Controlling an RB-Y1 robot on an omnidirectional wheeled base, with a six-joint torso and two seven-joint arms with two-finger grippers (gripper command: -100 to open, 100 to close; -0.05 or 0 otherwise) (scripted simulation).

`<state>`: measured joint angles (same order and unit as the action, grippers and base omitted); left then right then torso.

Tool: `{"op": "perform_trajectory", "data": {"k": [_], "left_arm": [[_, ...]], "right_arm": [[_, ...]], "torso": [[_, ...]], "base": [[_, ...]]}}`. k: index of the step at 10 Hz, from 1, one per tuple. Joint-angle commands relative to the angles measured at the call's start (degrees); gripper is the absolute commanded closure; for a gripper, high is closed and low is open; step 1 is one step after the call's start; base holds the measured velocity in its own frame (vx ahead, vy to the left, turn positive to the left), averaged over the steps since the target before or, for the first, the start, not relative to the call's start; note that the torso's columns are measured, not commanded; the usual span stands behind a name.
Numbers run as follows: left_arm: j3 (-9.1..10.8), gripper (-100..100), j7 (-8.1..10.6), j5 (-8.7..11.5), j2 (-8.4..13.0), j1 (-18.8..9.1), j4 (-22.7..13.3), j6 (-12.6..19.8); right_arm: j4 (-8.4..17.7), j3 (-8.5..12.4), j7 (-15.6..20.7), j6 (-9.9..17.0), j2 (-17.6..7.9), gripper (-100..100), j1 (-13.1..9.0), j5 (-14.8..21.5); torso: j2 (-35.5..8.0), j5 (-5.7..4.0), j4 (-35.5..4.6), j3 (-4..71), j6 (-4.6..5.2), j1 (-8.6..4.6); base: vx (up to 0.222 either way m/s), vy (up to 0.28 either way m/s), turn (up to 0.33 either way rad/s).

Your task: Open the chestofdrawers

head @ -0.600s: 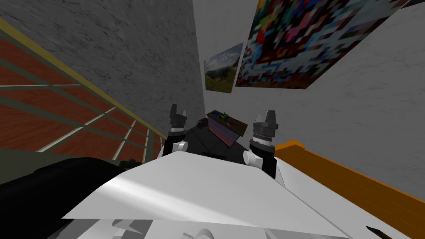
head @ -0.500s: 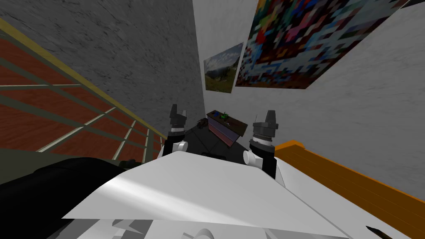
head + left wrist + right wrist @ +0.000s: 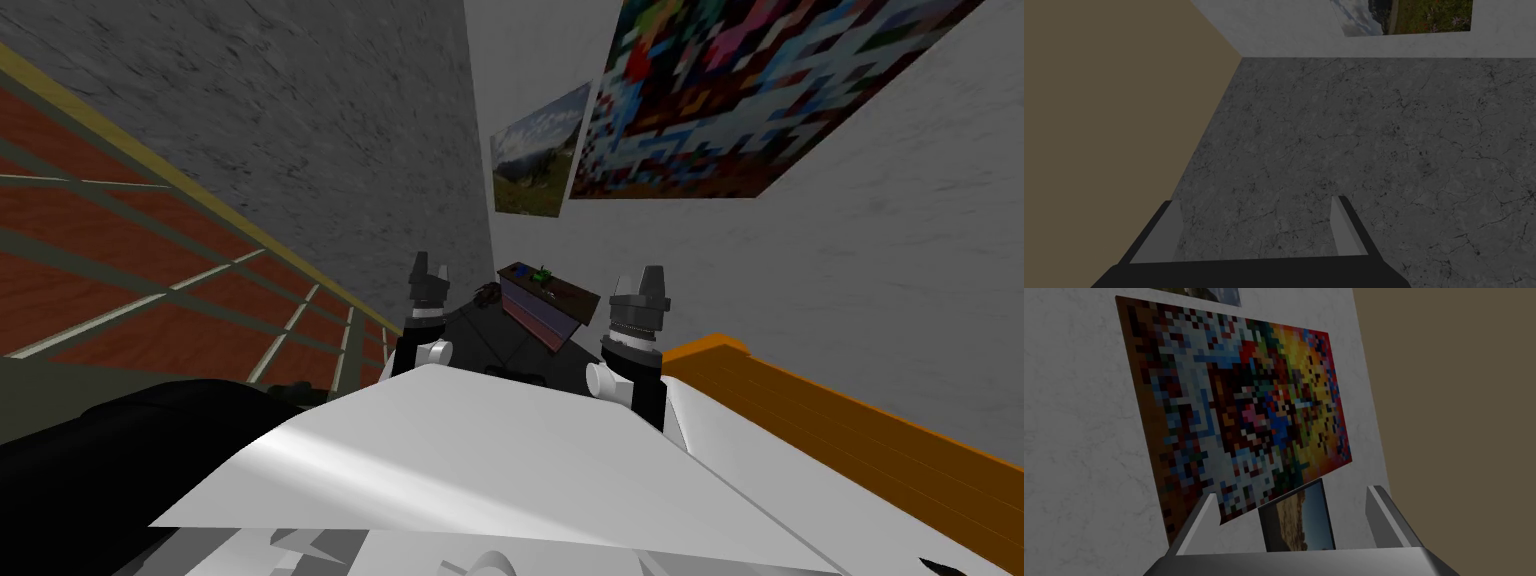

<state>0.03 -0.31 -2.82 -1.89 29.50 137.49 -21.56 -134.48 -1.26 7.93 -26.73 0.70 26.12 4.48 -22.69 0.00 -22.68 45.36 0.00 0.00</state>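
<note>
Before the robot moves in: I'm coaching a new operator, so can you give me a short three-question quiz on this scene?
1. True or false: the left gripper is shut on a handle.
2. Fill in: the right gripper is ___.
3. The chest is: A) touching the left gripper; B) ahead, apart from both grippers; C) held by the right gripper.
Key: 1 false; 2 open; 3 B.
</note>
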Motion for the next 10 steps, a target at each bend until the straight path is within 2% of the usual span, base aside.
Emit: {"op": "perform_trajectory", "data": {"k": [1,3,4,6,10], "left_arm": [[0.0,0,0.0,0.0,0.0,0.0,0.0,0.0],[0.0,0,0.0,0.0,0.0,0.0,0.0,0.0],[0.0,0,0.0,0.0,0.0,0.0,0.0,0.0],[0.0,0,0.0,0.0,0.0,0.01,-0.02,0.01],[-0.01,0,0.0,0.0,-0.01,0.01,-0.03,0.01]], "right_arm": [[0.0,0.0,0.0,0.0,0.0,0,0.0,0.0],[0.0,0.0,0.0,0.0,0.0,0,0.0,0.0],[1.68,-0.91,1.23,-0.06,-2.47,-100,-1.0,1.25],[4.1,-2.21,3.04,-0.11,-4.61,-100,-2.46,3.07],[11.32,-6.01,8.59,-0.15,-7.92,-100,-6.91,8.48]], "torso": [[-4.24,0.0,-4.23,8.45,0.0,0.0],[-12.7,0.0,-12.69,25.37,0.0,0.0],[-16.93,0.0,-16.92,33.83,0.0,0.0],[-19.38,0.03,-19.36,38.9,-0.01,0.11],[-19.57,0.0,-19.59,39.22,0.0,-0.01]], "base": [[0.0,0.0,0.0],[0.0,0.0,0.0],[0.006,0.023,0.015],[-0.001,0.045,0.018],[0.004,0.065,0.023]]}}
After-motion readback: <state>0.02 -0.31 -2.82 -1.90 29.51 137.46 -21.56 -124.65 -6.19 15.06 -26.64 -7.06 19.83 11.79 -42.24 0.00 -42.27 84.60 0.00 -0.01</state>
